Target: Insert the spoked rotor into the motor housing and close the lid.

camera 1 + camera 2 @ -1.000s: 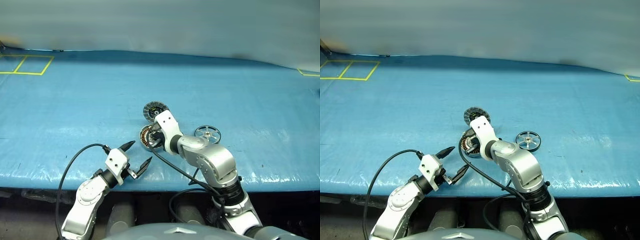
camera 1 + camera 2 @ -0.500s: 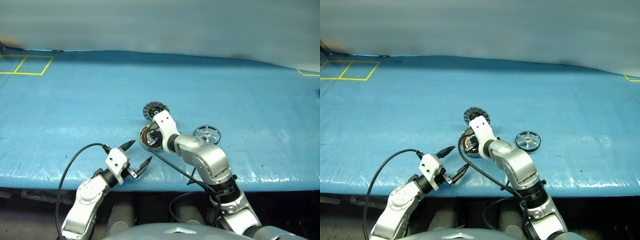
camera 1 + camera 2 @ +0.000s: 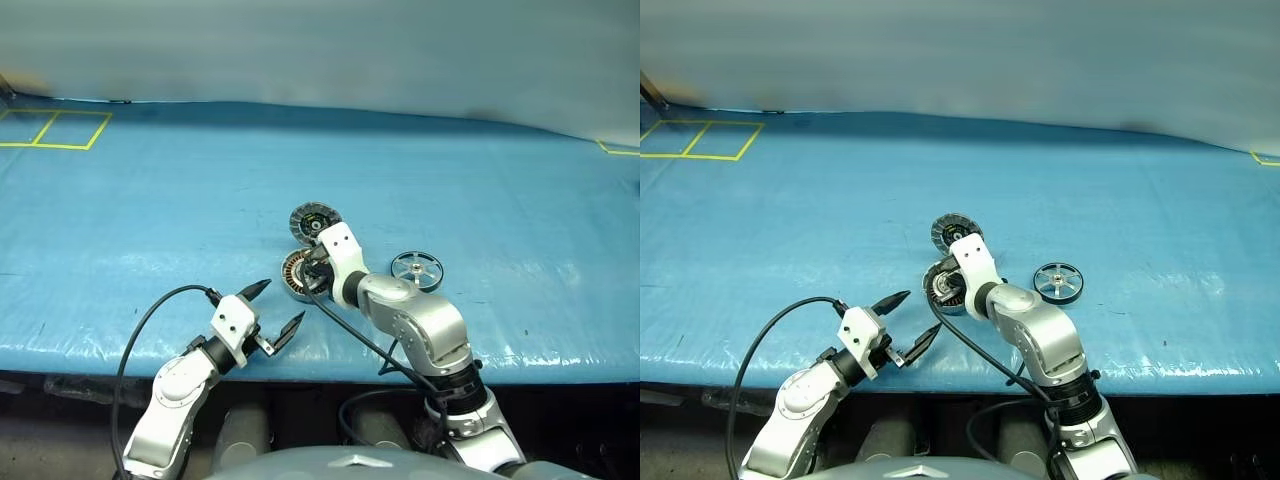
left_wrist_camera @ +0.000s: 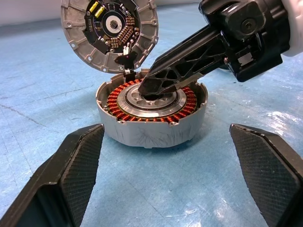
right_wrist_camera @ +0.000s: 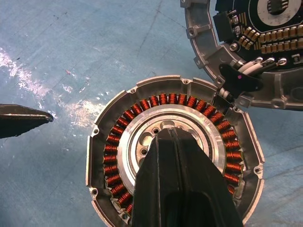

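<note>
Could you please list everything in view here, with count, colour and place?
motor housing: one, grey with copper-brown windings, on the blue table cover near its front edge.
lid: one, grey with a dark circuit face, propped open behind the housing, wired to it.
spoked rotor: one, silvery, flat on the cover, right of the housing, apart.
table cover: one, blue, yellow tape squares at far left.
left gripper: open, hovering before the housing.
right gripper: shut, tips at the housing's centre.

blue table cover (image 3: 150,220) | yellow taped squares (image 3: 50,128) far-left corner
</note>
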`<action>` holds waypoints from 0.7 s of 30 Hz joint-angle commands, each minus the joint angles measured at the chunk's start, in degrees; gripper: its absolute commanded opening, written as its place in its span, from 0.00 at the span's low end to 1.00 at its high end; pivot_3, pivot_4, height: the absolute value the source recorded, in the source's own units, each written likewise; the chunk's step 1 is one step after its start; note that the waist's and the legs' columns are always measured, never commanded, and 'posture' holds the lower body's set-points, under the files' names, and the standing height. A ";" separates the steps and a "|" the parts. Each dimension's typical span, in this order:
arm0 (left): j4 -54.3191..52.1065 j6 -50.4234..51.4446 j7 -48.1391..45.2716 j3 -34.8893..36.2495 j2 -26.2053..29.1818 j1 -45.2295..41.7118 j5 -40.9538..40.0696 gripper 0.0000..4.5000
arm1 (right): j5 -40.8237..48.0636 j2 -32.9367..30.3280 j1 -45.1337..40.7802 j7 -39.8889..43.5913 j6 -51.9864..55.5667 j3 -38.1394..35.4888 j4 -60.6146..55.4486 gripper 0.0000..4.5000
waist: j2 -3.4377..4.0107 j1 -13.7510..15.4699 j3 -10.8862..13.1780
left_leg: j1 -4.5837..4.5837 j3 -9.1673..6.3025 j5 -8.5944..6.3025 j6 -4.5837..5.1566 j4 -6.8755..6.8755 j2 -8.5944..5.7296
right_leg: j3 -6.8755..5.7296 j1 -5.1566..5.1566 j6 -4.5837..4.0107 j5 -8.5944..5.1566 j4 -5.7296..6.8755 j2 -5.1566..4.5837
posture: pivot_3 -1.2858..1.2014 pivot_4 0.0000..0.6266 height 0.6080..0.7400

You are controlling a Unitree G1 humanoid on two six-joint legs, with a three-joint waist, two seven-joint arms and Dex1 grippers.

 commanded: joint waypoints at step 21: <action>-1.22 -1.02 -0.39 -0.19 0.31 -0.01 -0.03 1.00 | 2.59 -2.27 1.66 1.80 0.60 -0.71 -3.47 0.00 | 0.01 0.00 0.00 | 0.00 -0.01 0.00 0.01 -0.01 0.00 | 0.00 0.00 -0.01 0.00 -0.01 -0.01 | 0.52 0.24 1.00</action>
